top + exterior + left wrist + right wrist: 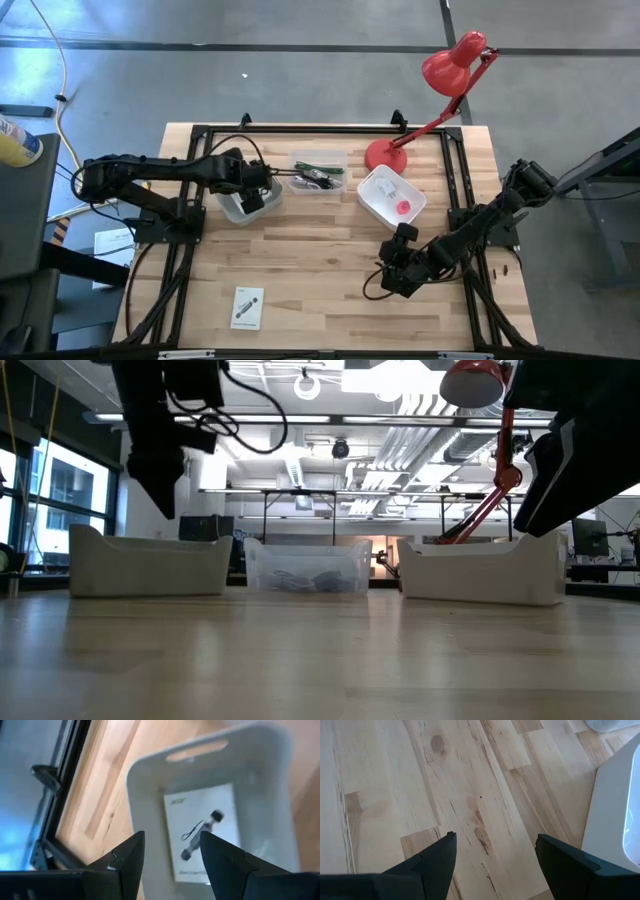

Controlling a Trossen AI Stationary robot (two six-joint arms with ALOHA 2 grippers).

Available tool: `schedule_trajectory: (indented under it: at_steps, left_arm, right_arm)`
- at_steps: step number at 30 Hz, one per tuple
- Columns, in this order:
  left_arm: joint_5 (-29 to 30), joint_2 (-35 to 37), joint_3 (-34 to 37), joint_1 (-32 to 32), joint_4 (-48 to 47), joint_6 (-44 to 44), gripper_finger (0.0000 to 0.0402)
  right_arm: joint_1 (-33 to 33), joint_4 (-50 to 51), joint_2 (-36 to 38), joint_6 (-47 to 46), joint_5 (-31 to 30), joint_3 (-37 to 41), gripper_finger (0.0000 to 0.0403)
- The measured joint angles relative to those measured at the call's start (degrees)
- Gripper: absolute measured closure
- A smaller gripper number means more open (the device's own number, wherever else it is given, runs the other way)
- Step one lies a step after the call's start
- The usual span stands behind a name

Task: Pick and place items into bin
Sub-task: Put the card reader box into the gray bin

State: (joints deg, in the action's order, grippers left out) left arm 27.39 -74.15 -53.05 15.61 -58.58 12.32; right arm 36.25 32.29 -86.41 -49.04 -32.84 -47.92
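Observation:
My left gripper hovers open above the left white bin, nothing between its fingers. A flat white card with dark print lies on that bin's floor. Another card lies flat on the table near the front edge. The middle clear bin holds a bundled green cable and coiled cables. The right white bin holds a small pink piece and a small white square. My right gripper waits open over bare wood.
A red desk lamp stands at the back right, its base beside the right bin. A black frame runs around the tabletop. The three bins stand in a row across the back. Bare wood lies between the card and the bins.

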Motion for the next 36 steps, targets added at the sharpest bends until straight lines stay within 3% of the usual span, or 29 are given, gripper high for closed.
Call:
schedule_trajectory:
  at_steps: [4,8,13,20,30,36]
  left_arm:
    - [-3.3,0.0,-4.4,-2.1,0.0,0.0,0.0222]
    - [-10.4,0.0,-9.7,-5.1,-0.1,0.2,0.0222]
    - [-16.2,0.0,-15.2,-12.5,-1.5,4.0,0.0222]
    - [-14.8,0.1,-16.6,-28.7,-4.8,21.1,0.0222]
    - [-0.2,-0.7,-15.8,-53.9,-4.6,54.8,0.0222]
    - [-1.1,-5.1,-15.7,-62.1,-4.8,68.4,0.0222]
  right_arm:
    - [0.0,0.0,0.0,0.0,-0.2,0.0,0.0144]
    - [0.0,0.0,0.0,0.0,-0.2,0.0,0.0144]
    - [0.1,0.0,0.0,0.0,-0.2,0.0,0.0144]
    - [0.2,-0.7,0.0,0.6,0.0,0.0,0.0144]
    - [0.2,-10.0,0.0,8.5,0.0,0.0,0.0144]
    - [-0.7,-22.2,0.0,18.8,2.6,0.0,0.0144]
